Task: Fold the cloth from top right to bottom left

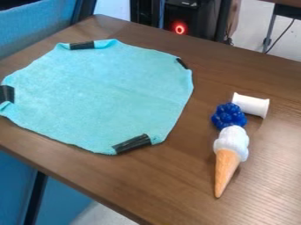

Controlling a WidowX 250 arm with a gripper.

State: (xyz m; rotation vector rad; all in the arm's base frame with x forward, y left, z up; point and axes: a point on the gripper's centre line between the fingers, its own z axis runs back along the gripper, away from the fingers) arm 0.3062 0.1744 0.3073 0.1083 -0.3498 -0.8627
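A light blue cloth [100,94] lies spread flat on the left part of the wooden table, its four corners folded in or covered by black strips. These strips sit at the cloth's top left, upper right, left and bottom right edges. The top right corner has a small black strip [183,63]; the bottom one [132,143] is larger, and the left one reaches the view's edge.
To the cloth's right lie a white cylinder [251,105], a dark blue berry-like cluster [229,116] and a toy ice cream cone [229,154]. The wooden table's [111,189] front edge runs diagonally below the cloth. Blue chair-like surfaces stand beyond it at the left.
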